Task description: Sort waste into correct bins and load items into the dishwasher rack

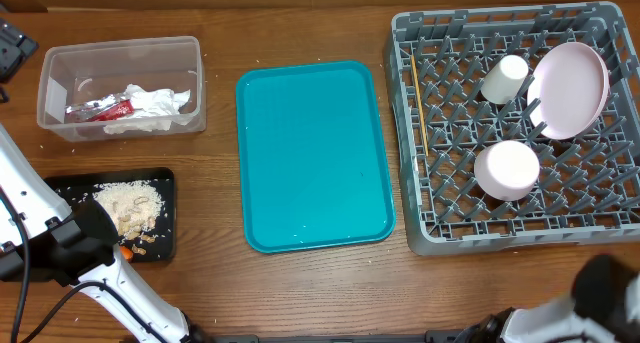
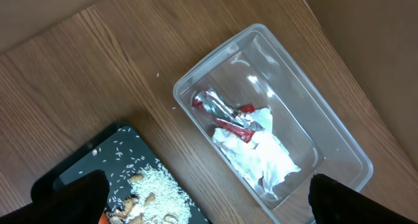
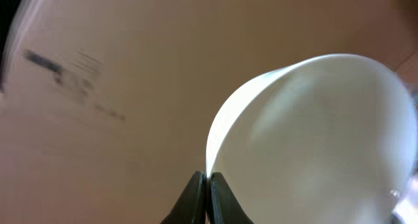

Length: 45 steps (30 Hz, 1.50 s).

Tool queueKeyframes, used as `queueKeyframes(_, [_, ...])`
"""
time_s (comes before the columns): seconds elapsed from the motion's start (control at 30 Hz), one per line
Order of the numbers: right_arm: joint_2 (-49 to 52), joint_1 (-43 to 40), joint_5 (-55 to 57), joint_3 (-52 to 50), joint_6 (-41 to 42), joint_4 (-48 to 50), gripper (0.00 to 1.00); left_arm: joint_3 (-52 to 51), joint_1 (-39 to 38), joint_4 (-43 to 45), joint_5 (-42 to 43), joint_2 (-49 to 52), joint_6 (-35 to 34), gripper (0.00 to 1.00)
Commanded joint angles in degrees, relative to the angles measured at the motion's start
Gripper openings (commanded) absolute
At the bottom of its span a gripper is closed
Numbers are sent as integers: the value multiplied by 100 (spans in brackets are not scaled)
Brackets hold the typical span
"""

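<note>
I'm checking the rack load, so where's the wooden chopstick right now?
In the overhead view, the chopstick lies in the grey rack along the edge nearest the teal tray, left of the white cup.

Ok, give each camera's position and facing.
Overhead: above table, facing down on tub, black tray, teal tray, rack; left arm, right arm at bottom.
Left wrist: over left end, facing down; own fingers at bottom corners.
Right wrist: close on a bowl pinched in its fingers.
Overhead and left wrist share tub and black tray.
</note>
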Motion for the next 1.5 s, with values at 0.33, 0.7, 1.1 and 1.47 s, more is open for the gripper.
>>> queueKeyframes(0.33, [-977, -35, 3272, -625, -859, -2662, 4, 13, -39, 9, -48, 46, -81, 100])
queueKeyframes(0.7, [-1825, -35, 4365, -3289, -490, -2662, 4, 13, -39, 9, -46, 46, -79, 100])
queueKeyframes(1.1, [-1963, 564, -2253, -5670, -2706, -426, 4, 13, -39, 9, -46, 46, -81, 100])
queueKeyframes(1.47, [-938, 2337, -3390, -7740, -1429, 4448, 4, 13, -39, 7, -48, 46, -81, 100])
